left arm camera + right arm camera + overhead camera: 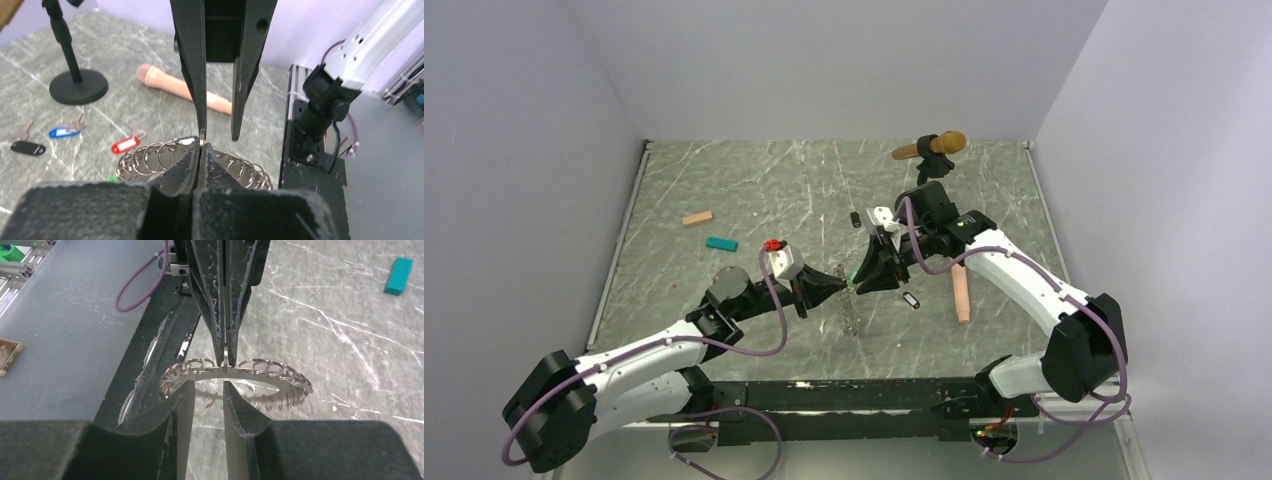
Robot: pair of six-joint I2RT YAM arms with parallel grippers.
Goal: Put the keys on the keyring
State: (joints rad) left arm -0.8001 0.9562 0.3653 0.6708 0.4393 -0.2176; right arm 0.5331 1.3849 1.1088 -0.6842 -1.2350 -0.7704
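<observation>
Top view, keyring [849, 310] held edge-on between left gripper [840, 284] and right gripper [857, 282], left wrist view, left gripper clamped on its rim, red-tagged key [125, 144] laid on bench [125, 45] behind, right wrist view, right gripper parted, nothing gripped.

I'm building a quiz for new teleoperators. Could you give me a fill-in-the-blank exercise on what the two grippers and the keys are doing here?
1. The left gripper is ___ on the keyring.
2. The right gripper has its jaws ___.
3. In the left wrist view, the key lying between the blue-tagged key and the keyring has a ___ tag.
Missing words: shut; open; red.
</observation>
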